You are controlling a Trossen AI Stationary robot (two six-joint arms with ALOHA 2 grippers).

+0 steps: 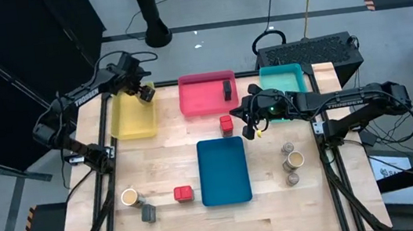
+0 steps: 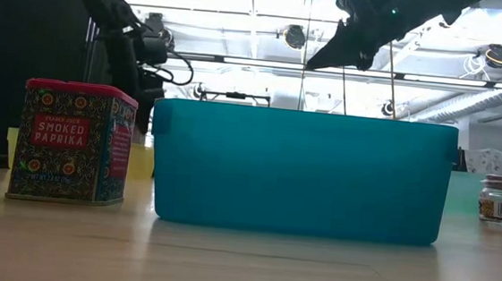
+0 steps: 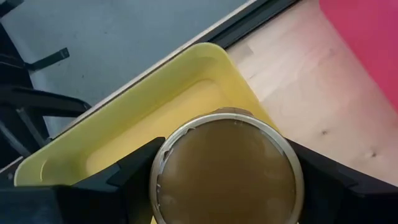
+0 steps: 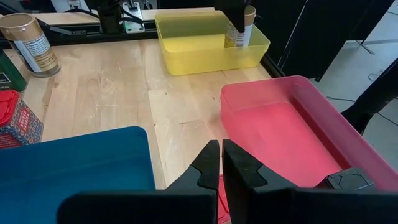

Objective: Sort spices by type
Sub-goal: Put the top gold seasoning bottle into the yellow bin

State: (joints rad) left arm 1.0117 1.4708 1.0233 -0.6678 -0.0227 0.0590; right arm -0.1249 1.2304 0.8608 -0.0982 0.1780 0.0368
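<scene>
The left hand [image 1: 143, 92] grips a tan cylindrical spice jar [image 3: 227, 168] by its sides over the yellow tray [image 1: 133, 118], far left of the counter [image 1: 164, 156]. The jar looks rigid, light and smooth-walled, so a mid-body pinch suits it. The right hand [image 4: 221, 163], fingers closed and empty, hovers near the red paprika tin [image 1: 226, 124].

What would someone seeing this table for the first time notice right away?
Four bright trays stand out on the wooden table: the yellow tray at the far left, the red tray and teal tray along the far edge, and the blue tray in the middle. The left gripper holds a tan jar over the yellow tray's far corner, while the right gripper hovers shut beside a red box.
</scene>
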